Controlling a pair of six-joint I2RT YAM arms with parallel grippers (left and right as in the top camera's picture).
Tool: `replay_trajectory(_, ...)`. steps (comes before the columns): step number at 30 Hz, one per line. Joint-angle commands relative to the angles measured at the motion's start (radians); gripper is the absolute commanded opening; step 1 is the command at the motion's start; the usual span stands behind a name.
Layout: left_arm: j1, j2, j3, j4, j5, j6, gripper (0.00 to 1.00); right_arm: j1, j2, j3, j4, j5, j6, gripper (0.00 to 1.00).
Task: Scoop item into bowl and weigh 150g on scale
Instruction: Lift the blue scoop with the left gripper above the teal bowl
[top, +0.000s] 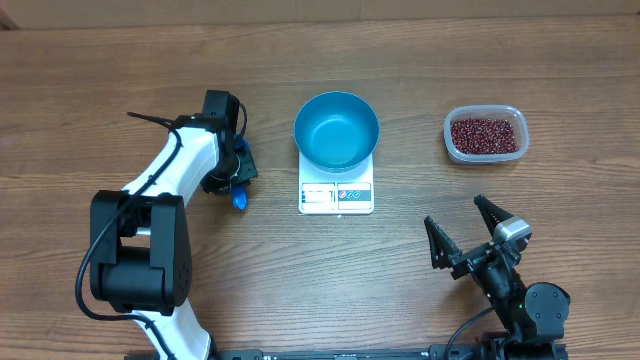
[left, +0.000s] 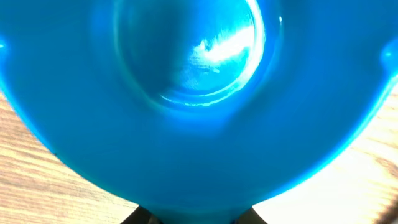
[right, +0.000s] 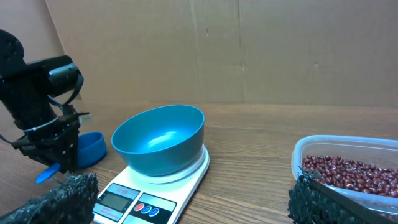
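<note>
1. Jaws of your right gripper (top: 452, 209) are standing wide apart, holding nothing, near the bench's (top: 100, 60) front edge, right of centre.
2. Your left gripper (top: 237, 183) is hanging over the small blue scoop (top: 239, 199), just left of the scale (top: 336, 196). It is gripping the scoop.
3. The bowl (top: 337, 130) is sitting on the scale at mid-bench.
4. The beans (top: 486, 134) are lying in the clear tub (top: 447, 135), toward the far right.

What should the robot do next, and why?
Probably lift the small blue scoop with the left gripper. It is gripping the scoop, the bowl on the scale is empty, and the beans sit in the tub.
</note>
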Motion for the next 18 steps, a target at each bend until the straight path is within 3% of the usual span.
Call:
replay_trajectory(1, 0.005, -0.027, 0.077, -0.037, 0.047, 0.017, 0.08, 0.005, -0.008, -0.011, 0.000, -0.005, 0.003, 1.00)
replay_trajectory(10, 0.005, -0.039, 0.432, -0.309, 0.077, 0.035, 0.08, 0.005, -0.008, -0.011, 0.003, -0.005, 0.003, 1.00)
replay_trajectory(18, 0.026, -0.093, 0.584, -0.371, 0.368, 0.053, 0.09, 0.005, -0.008, -0.006, 0.084, -0.172, 0.004, 1.00)
